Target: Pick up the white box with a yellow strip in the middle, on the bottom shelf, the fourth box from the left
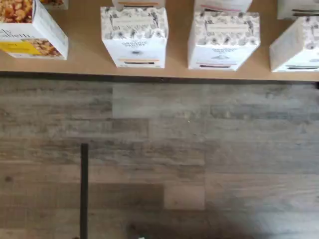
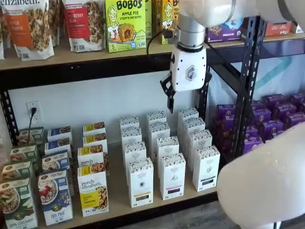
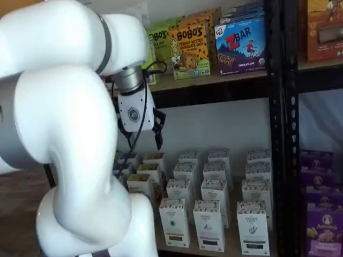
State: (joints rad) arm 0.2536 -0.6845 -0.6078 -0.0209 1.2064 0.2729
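The white box with a yellow strip stands at the front of its row on the bottom shelf, printed "purely elizabeth", between blue boxes and white tea boxes. Part of it shows in the wrist view, at the shelf's edge. My gripper hangs in front of the shelves, well above the bottom shelf and to the right of that box, over the tea box rows. It also shows in a shelf view. Only black fingers seen side-on show, with a plain gap between them and nothing held.
Rows of white tea boxes fill the bottom shelf right of the target; several show in the wrist view. Blue boxes and green boxes stand to its left. A black upright and purple boxes are at right. The wooden floor lies below.
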